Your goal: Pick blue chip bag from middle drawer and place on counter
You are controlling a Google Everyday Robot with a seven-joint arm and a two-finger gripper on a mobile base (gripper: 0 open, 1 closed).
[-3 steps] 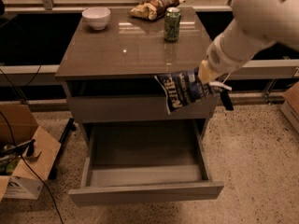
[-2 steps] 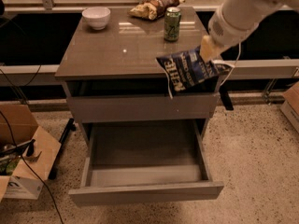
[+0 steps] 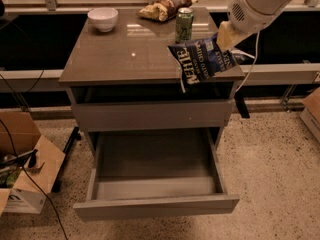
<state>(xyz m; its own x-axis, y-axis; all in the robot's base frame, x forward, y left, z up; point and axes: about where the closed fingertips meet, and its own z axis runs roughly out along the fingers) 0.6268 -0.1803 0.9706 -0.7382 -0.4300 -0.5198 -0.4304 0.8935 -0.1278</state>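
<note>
The white rounded arm (image 3: 262, 3) slants down from the upper right; its pale gripper (image 3: 224, 39) hangs above the right front corner of the glossy grey-brown worktop (image 3: 125, 59), pinching a dark blue glossy chip bag (image 3: 200, 61).

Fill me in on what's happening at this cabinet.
The robot's gripper holds the chip bag in the air above the counter's front edge, near the can, not yet set down. The drawer below stands pulled open. A bowl and a brown bag sit at the back of the counter.
</note>
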